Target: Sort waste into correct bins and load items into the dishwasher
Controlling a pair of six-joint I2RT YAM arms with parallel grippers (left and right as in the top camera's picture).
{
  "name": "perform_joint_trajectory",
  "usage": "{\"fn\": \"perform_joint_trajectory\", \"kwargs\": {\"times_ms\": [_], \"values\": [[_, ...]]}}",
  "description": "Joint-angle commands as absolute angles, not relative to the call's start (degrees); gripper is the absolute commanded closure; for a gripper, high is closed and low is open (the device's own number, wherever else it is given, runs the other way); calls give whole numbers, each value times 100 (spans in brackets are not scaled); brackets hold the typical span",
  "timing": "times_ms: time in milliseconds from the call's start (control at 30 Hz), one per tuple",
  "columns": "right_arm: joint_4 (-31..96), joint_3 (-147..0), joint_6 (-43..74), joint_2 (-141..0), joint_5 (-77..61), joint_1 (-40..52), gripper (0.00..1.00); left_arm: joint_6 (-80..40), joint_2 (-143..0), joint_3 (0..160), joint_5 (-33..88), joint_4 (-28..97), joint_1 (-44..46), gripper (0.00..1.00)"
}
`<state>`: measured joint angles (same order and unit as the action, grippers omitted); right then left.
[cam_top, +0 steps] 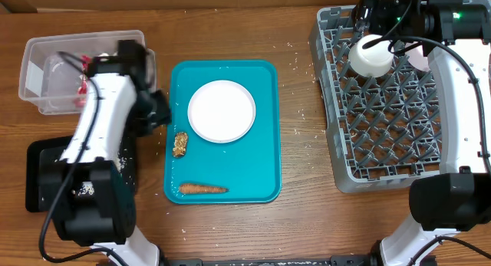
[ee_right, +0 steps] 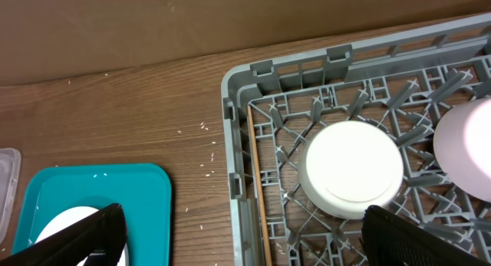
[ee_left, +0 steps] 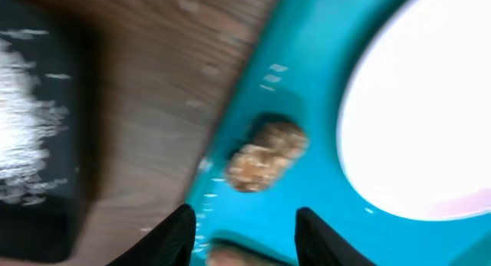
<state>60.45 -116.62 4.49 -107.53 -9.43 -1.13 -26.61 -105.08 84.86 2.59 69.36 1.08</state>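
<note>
A: What takes up the most room?

B: The wooden tabletop (cam_top: pixel 299 67), then the grey dish rack (cam_top: pixel 343 178) filling the right side of the overhead frame. A teal tray (cam_top: pixel 261 159) sits in the middle. A clear bin (cam_top: pixel 46 74) is at upper left, with a black bin (cam_top: pixel 42 174) below it at lower left.

A: And the dishes?

B: A white plate (cam_top: pixel 222 111) lies on the tray's upper half. A white cup (cam_top: pixel 371 56) stands in the rack's upper left corner, with a pink cup (ee_right: pixel 468 147) just to its right.

A: The tools?

B: The right tool (ee_right: pixel 242 220) hovers over the white cup, fingers spread wide and holding nothing. The left tool (ee_left: pixel 245 235) is by the tray's left edge, also spread and empty.

A: Any waste?

B: An orange strip (cam_top: pixel 202 188) lies along the tray's bottom edge. A brown lump (cam_top: pixel 180 144) sits on the tray's left side, below and left of the plate; in the blurred left wrist view it appears just above the fingertips.
</note>
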Motion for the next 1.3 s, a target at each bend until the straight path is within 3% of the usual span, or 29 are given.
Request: {"fn": "perform_joint_trajectory", "kwargs": {"times_ms": [0, 333, 600, 1267], "values": [[6007, -11653, 475, -10748, -902, -137, 0, -2853, -10488, 8114, 397, 6674, 493, 52], [6007, -11653, 475, -10748, -902, -137, 0, -2596, -10488, 7402, -574, 5944, 790, 47], [6007, -11653, 475, -10748, -902, -137, 0, -1594, -10490, 6978, -204, 5321, 794, 46], [6007, -11653, 475, -10748, -902, -137, 0, -1372, -10490, 6047, -178, 4259, 794, 43]]}}
